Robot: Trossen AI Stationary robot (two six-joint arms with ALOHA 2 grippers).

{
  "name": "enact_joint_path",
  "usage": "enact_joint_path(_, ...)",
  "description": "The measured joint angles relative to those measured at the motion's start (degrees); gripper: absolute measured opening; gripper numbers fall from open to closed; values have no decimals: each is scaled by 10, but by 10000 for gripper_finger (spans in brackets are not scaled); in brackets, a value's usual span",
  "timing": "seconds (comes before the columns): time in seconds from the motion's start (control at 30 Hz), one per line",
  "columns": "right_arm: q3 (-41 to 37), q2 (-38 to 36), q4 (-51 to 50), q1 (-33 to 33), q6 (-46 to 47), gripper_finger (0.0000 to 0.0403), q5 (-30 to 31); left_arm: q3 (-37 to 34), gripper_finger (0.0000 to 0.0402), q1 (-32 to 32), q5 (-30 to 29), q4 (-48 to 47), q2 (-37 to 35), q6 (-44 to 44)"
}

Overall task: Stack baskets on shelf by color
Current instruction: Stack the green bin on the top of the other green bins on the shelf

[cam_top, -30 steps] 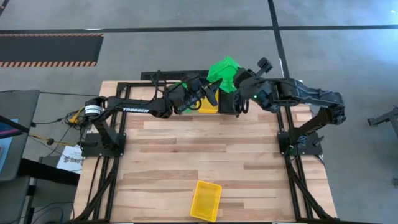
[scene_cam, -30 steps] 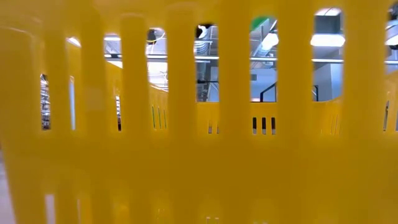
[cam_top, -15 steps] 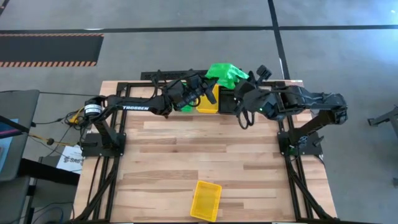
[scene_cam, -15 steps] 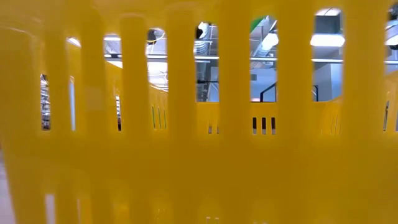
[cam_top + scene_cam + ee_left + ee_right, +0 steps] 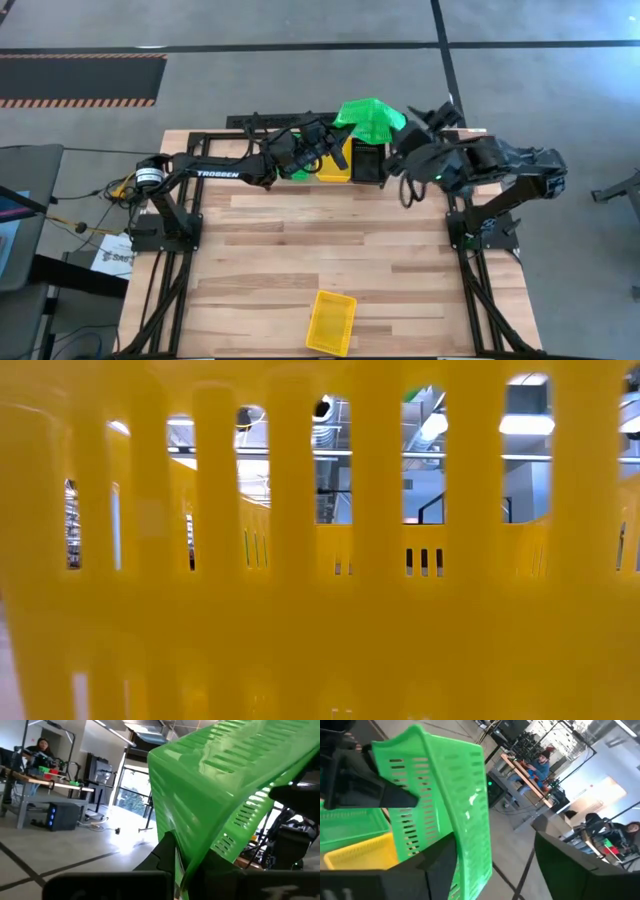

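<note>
**Green basket changing hands over the shelf**

Left gripper [image 5: 340, 150] is pinching the lower edge of a green basket [image 5: 368, 117], holding it tilted above the far edge of the table [image 5: 300, 240]. Right gripper [image 5: 400, 150] sits just beside the basket, its fingers spread wide, one finger [image 5: 437, 865] against the mesh wall. On the shelf [image 5: 262, 122] below lie a green stack [image 5: 350, 827], a yellow basket [image 5: 334, 168] and a black basket [image 5: 368, 163]. One more, the loose yellow basket [image 5: 331, 321], waits at the near edge, well apart. By my reading, this is the green stacking step; next, the basket needs levelling and lowering onto the green stack.
</note>
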Motion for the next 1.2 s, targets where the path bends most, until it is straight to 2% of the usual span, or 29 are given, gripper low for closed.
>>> enact_joint_path(0.2,26,-15,-26,0,-13,292,7,1,0,0,-8,2,-1,1)
enact_joint_path(0.27,39,-31,-33,0,1,292,52,-4,0,3,-21,-18,-1,9)
enact_joint_path(0.33,49,-53,-35,6,39,292,51,-4,1,9,-38,-35,2,18)
enact_joint_path(0.47,49,-71,-66,40,114,292,-18,-2,1,28,-43,-53,-1,16)
enact_joint_path(0.57,47,-76,-126,58,173,292,-34,-3,1,38,-45,-103,-1,0)
enact_joint_path(0.63,48,-90,-186,59,221,292,-37,-3,1,43,-49,-166,-15,-28)
enact_joint_path(0.73,47,-98,-271,56,294,292,-102,-3,1,52,-46,-302,-57,-105)
enact_joint_path(0.87,31,-99,-265,20,307,285,-189,-3,0,58,-57,-540,-138,-182)
enact_joint_path(0.93,23,-94,-266,1,307,272,-209,-3,0,60,-53,-638,-183,-213)
enact_joint_path(1.03,12,-101,-264,-29,299,231,-230,-2,0,69,0,-757,-248,-257)
enact_joint_path(1.2,-27,-100,-267,-77,296,104,-258,-2,0,76,26,-843,-320,-318)
